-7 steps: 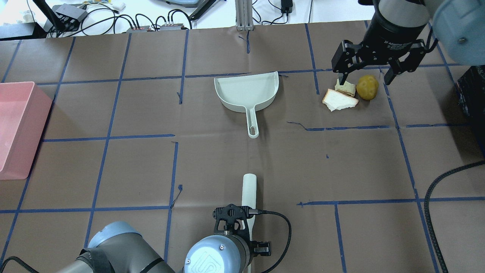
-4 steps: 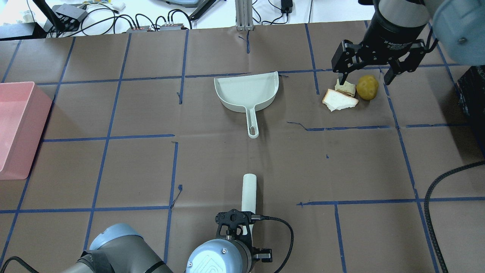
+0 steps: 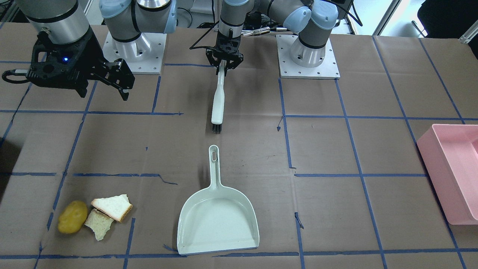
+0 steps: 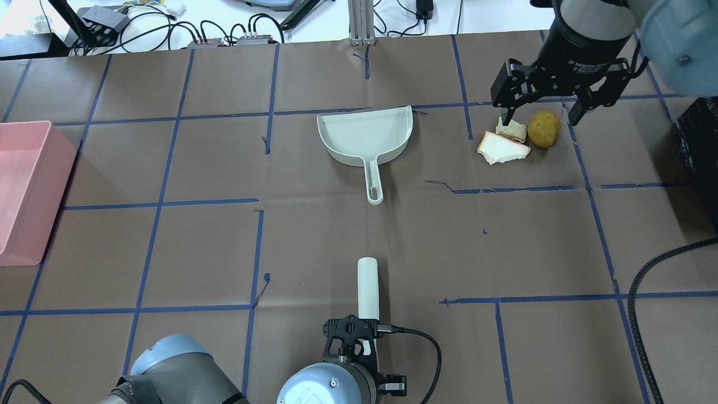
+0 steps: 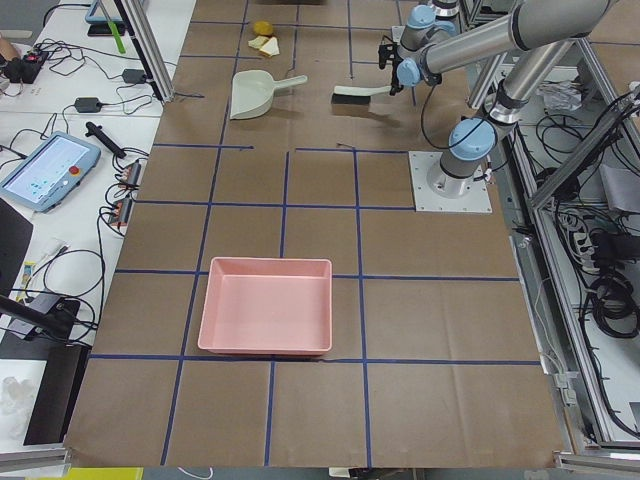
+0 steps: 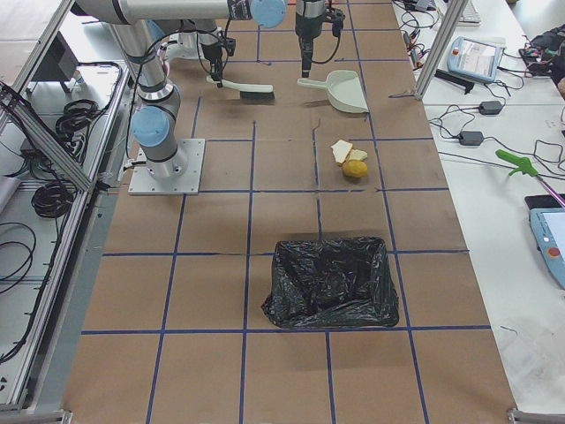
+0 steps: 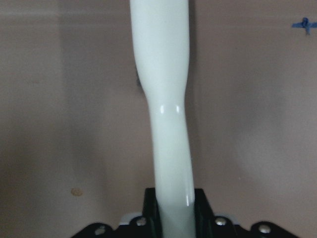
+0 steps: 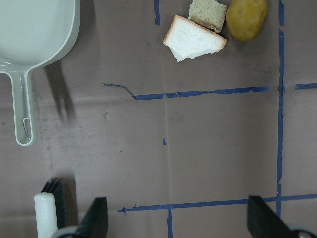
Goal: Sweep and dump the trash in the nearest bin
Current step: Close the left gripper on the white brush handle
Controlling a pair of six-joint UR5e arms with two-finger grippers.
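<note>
1. Since a second ago the left hand (image 4: pixel 350 336) has drawn back toward the robot, away from the pale green plastic dustpan (image 3: pixel 218 220). It is clamped on the white-handled black-bristled brush (image 3: pixel 217 101).
2. The right hand (image 4: pixel 541 115) hangs with its fingers wide apart.
3. The yellow-brown potato-like lump (image 3: pixel 73 216) and two torn white bread pieces (image 3: pixel 112 206) lie touching on the brown paper surface (image 3: pixel 336 149), apart from the dustpan on its robot's-right side.

I log: one yellow-brown potato-like lump (image 4: pixel 544 129) on the table paper. Just beside it lies a small torn bread piece (image 4: pixel 511 130), touching a larger bread piece (image 4: pixel 503 148), white with brown crust. Pale green dustpan (image 4: pixel 364 134) lies flat, well apart. White-handled brush (image 4: pixel 368 286), handle end clamped in the left gripper (image 3: pixel 224 64). Black-bagged bin (image 6: pixel 331 283), open-topped.
</note>
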